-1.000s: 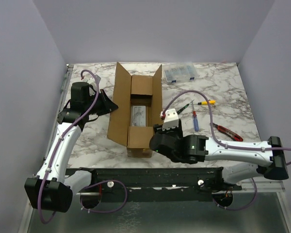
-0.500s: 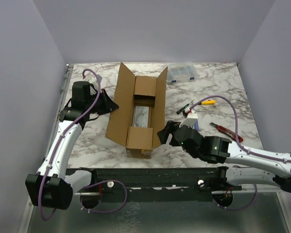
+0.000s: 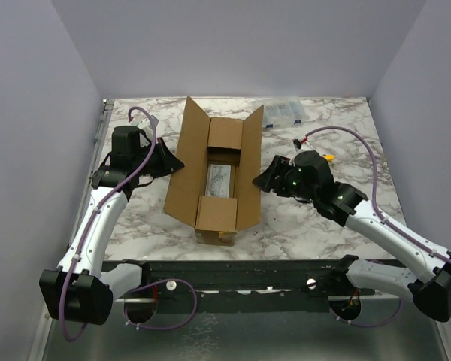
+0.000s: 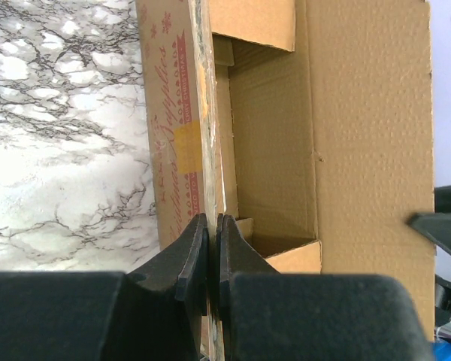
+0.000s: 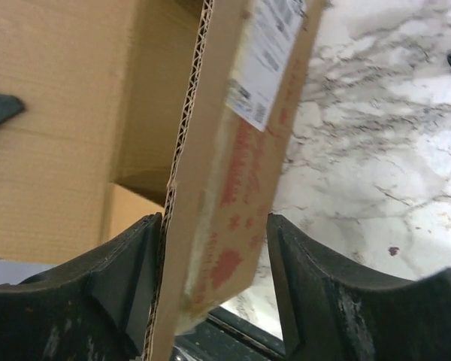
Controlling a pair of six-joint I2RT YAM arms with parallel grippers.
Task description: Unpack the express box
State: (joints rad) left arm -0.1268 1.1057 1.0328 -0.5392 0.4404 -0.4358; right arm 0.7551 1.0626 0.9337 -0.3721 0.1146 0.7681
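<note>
The express box (image 3: pixel 185 167) lies lengthwise mid-table with its flaps open and a flat grey packet (image 3: pixel 219 178) on its floor. My left gripper (image 3: pixel 167 162) is shut on the edge of the left long flap; the left wrist view shows the pads (image 4: pixel 201 235) pinching that cardboard edge (image 4: pixel 203 113). My right gripper (image 3: pixel 264 180) is at the right long flap. In the right wrist view this gripper (image 5: pixel 214 233) is open, and the flap (image 5: pixel 240 150) stands between the fingers. The outer finger is clear of it.
A clear plastic organiser case (image 3: pixel 284 114) sits at the back right, beside the box's far right corner. A yellow-handled screwdriver (image 3: pixel 325 159) lies behind my right wrist. A black rail (image 3: pixel 233 274) runs along the near table edge. Walls close in left, right and behind.
My right arm shifted a little further back along the right long flap, which now stands more upright. The left arm and its grip have not moved.
</note>
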